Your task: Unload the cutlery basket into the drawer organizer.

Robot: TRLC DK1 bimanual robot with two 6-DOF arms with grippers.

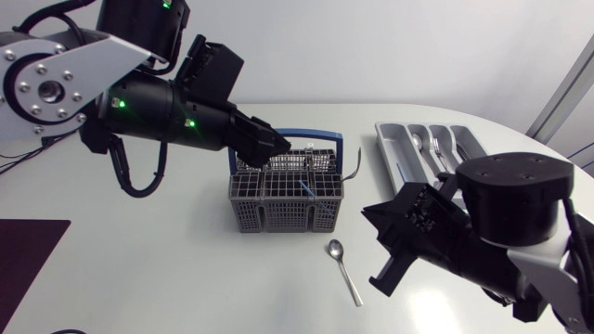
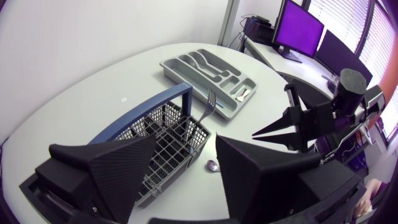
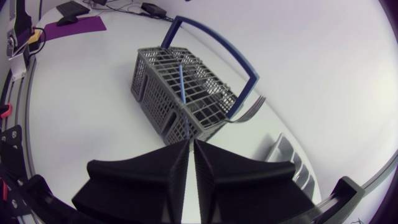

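Observation:
The grey cutlery basket [image 1: 286, 195] with a blue handle stands mid-table. A fork [image 1: 354, 168] leans out of its right side, and a thin blue-handled piece [image 1: 307, 189] stands inside. My left gripper [image 1: 276, 148] hangs open over the basket's back left corner; its fingers frame the basket [image 2: 165, 134] with nothing between them. A spoon [image 1: 344, 269] lies on the table in front of the basket. My right gripper [image 1: 379, 249] is shut and empty, just right of the spoon, pointing at the basket [image 3: 186, 93]. The grey drawer organizer [image 1: 394, 156] sits at the back right with some cutlery in it.
A dark purple mat [image 1: 26, 255] lies at the table's front left edge. My left arm's bulk [image 1: 158, 111] hangs over the table left of the basket. White tabletop shows between the basket and the organizer [image 2: 177, 67].

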